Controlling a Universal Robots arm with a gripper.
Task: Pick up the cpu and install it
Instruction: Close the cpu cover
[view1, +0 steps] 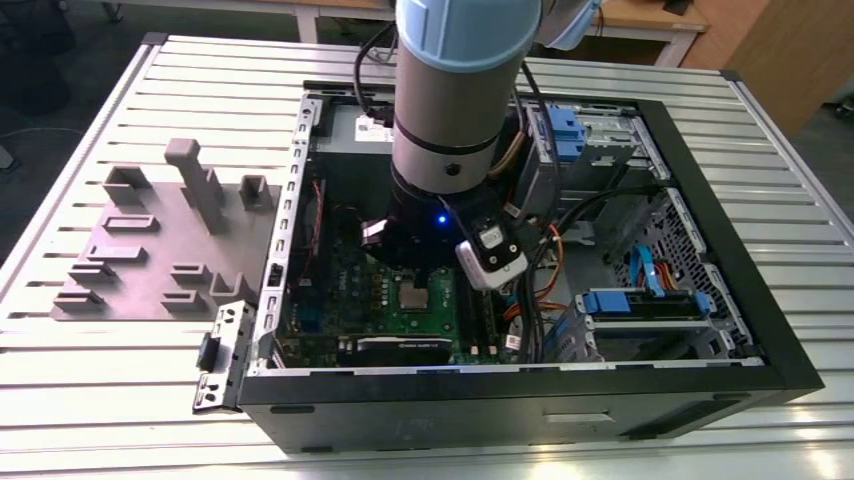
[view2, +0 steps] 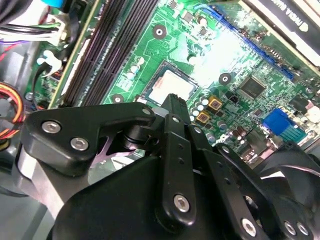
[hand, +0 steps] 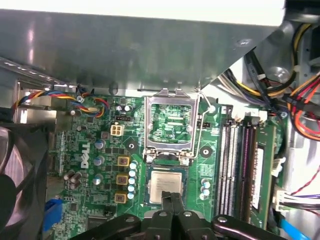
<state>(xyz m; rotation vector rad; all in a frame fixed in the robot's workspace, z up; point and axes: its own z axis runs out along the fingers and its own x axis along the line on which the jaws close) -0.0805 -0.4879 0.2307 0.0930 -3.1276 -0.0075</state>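
The cpu (hand: 166, 184) lies flat in its socket on the green motherboard (hand: 85, 150), silver top up. It also shows in the second wrist view as the cpu (view2: 170, 86) and in the exterior view as a small silver square (view1: 415, 297) just below the arm's wrist. My gripper (hand: 172, 199) hangs right over the chip's near edge, its black fingers (view2: 175, 107) pressed together with nothing between them. The socket's metal frame (hand: 170, 122) stands swung open behind the chip, its wire lever (hand: 201, 135) raised beside it.
The arm (view1: 461, 100) reaches down into an open computer case (view1: 534, 385) on a slatted table. Memory slots (hand: 235, 165) run beside the socket. Cable bundles (hand: 300, 95) and a black fan (hand: 15, 175) flank the board. A grey fixture plate (view1: 160, 250) lies outside, at the exterior view's left.
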